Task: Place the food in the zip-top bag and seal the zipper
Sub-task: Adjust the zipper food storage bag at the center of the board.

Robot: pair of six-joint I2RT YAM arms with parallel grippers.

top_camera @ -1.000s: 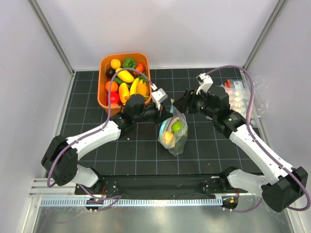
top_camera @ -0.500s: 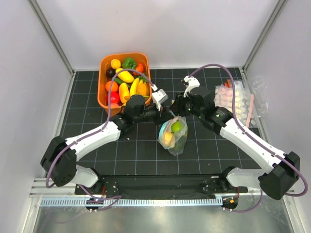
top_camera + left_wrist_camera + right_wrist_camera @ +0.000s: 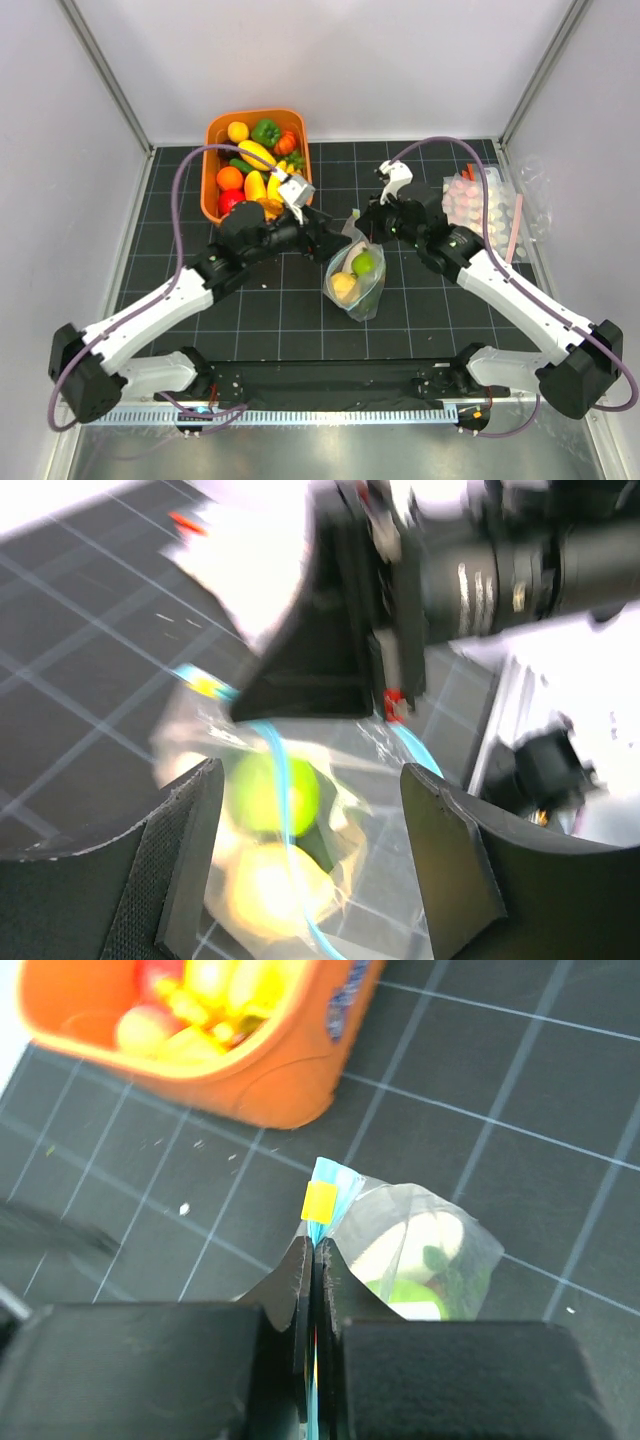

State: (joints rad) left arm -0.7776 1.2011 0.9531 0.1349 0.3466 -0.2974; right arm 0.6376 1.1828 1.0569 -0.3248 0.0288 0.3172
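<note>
Zip-top bag (image 3: 357, 298) centre of mat (image 3: 170, 215), R gripper (image 3: 313, 1257) clamped on zipper (image 3: 322, 1200) end.
Green apple (image 3: 364, 263) + lemon (image 3: 345, 288) inside. R arm reaches in from the right, L arm from the left. L gripper (image 3: 312, 855) is just beside the bag, jaws spread, holding nothing. L wrist view blurred, but the strip past the R jaws is visible. Bag's long axis runs far-near, zipper end far.
</note>
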